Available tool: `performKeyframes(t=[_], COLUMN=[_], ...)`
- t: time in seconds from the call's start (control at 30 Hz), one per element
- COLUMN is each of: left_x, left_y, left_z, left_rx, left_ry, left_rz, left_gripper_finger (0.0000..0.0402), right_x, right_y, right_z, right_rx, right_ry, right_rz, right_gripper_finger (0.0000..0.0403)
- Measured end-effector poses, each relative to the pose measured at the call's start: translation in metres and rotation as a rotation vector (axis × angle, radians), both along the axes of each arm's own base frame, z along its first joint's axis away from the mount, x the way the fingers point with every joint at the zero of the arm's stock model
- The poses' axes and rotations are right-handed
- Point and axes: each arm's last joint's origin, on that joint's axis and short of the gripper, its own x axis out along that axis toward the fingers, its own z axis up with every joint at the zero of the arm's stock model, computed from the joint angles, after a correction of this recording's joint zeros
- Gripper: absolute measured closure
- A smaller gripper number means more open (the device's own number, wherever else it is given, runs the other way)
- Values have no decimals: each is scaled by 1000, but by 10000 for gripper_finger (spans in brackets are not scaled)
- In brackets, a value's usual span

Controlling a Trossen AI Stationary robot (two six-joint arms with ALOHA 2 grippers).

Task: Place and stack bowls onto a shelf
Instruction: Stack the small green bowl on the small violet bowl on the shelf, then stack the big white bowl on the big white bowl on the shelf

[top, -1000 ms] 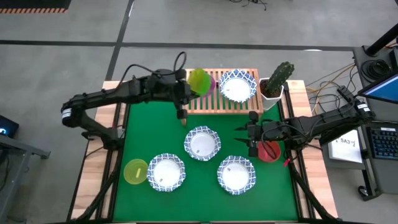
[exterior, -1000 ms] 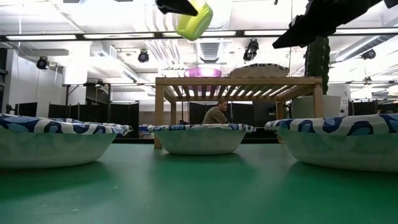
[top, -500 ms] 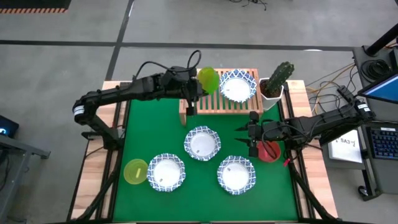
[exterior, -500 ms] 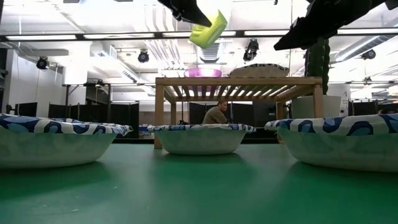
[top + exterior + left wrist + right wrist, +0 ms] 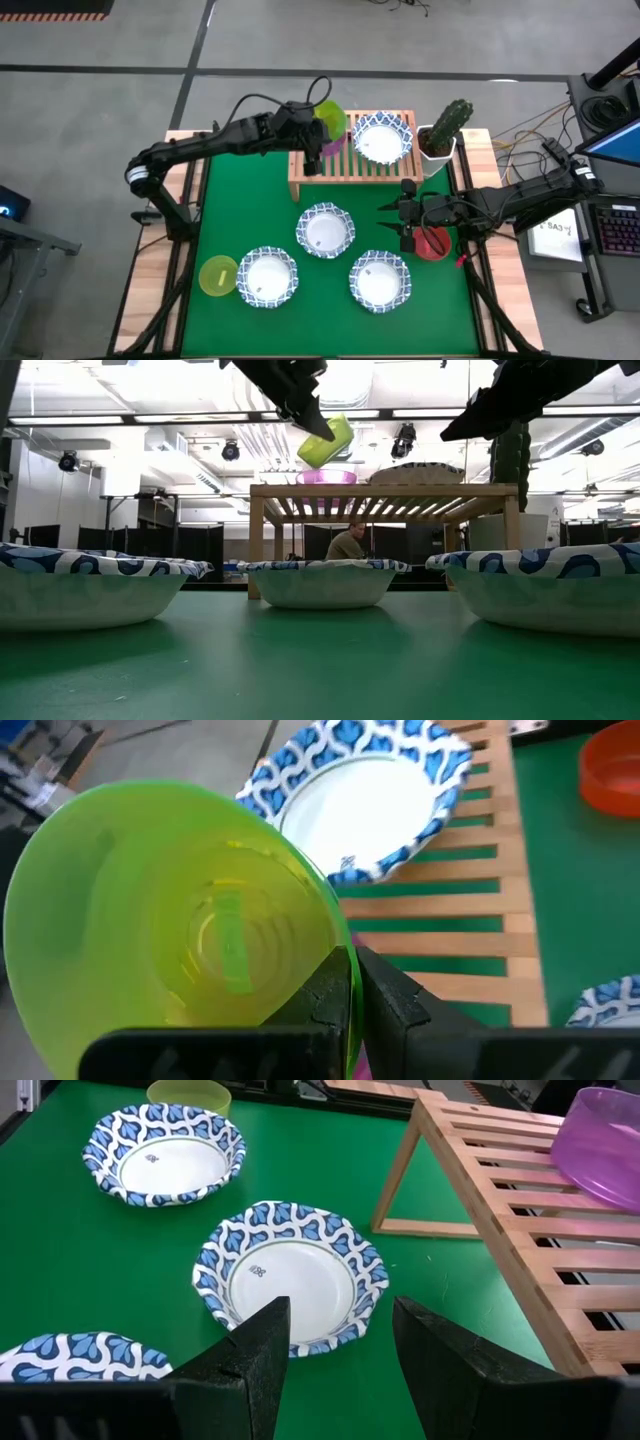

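Observation:
A green bowl (image 5: 332, 117) hangs tilted above the left end of the light-wood shelf (image 5: 350, 165), with my left gripper (image 5: 352, 988) shut on it. Just below it, a purple bowl (image 5: 327, 476) sits on the shelf's slats. A white bowl with a blue rim (image 5: 382, 138) rests on the shelf's right part. Three more patterned bowls (image 5: 325, 230) (image 5: 267, 277) (image 5: 380, 280) and a yellow bowl (image 5: 218, 275) stand on the green mat. My right gripper (image 5: 340, 1342) waits open over the mat's right side, beside a red bowl (image 5: 433, 244). My left gripper pinches the green bowl's wall at the rim (image 5: 328, 952), one finger inside the bowl and one outside. The fingers come slanting down from the table's left. The bowl is lifted clear of the shelf and tipped on its side, its hollow facing back toward the wrist.
A cactus in a white pot (image 5: 445, 127) stands at the shelf's right end. Bare green mat (image 5: 240, 215) lies between the shelf and the near bowls. In the low view a person (image 5: 347, 544) sits in the room behind the table.
My left gripper has carried the green bowl downward and a little toward the table's far edge, over the purple bowl at the shelf's left end. The bowl has stayed in the shut fingers and has tipped further as it came down.

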Motion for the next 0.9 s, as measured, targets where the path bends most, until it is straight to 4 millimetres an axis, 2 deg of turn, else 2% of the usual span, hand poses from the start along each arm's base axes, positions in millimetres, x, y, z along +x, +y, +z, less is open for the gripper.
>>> performKeyframes(t=[0.2,0.6,0.77,0.9], left_x=[-1,-3,-16,-35], left_y=[5,0,-8,-22], left_z=[-3,2,18,28], left_rx=[-8,-9,-36,-181], left_ry=[18,-3,-42,-46], left_rz=[17,14,28,10], left_gripper_finger=[387,300,287,287], right_x=[0,0,0,0], right_y=[0,0,0,0], right_z=[0,0,0,0], right_rx=[0,0,-1,-1], right_ry=[0,0,1,1], right_rz=[0,0,-1,-2], right_gripper_finger=[235,235,235,235])
